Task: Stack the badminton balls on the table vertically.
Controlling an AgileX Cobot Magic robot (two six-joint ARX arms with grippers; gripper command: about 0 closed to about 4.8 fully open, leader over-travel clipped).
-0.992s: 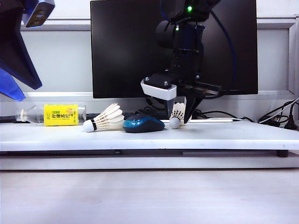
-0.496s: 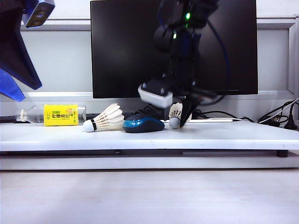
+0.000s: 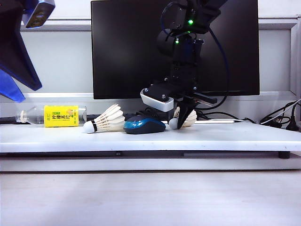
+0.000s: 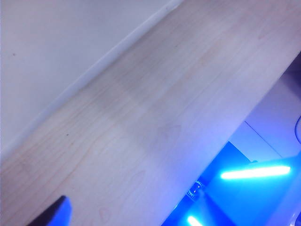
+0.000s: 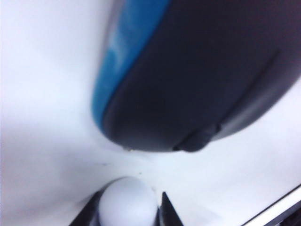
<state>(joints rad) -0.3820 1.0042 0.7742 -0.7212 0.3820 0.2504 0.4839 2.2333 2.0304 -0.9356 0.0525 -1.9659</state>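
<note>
Since a second ago the right gripper (image 3: 181, 121) has dropped lower and the white feather shuttlecock (image 3: 184, 119) in it has tipped from upright to slanted. From the front, that shuttlecock's cork sits on the white desk (image 3: 225, 136) beside the blue-and-black computer mouse (image 3: 144, 125); a second shuttlecock (image 3: 106, 120) lies left of the mouse.

Left wrist: pale wood surface (image 4: 155, 122); the left gripper's finger spread cannot be told.

Right wrist: dark fingers (image 5: 168, 212) flank the cork tip (image 5: 127, 200).

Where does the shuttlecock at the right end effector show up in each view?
Exterior view: shuttlecock on the table, under the right end effector, right of the mouse.
Left wrist view: not in it.
Right wrist view: its white cork tip between the fingertips, below the mouse.
Shared landmark: the mouse.
</note>
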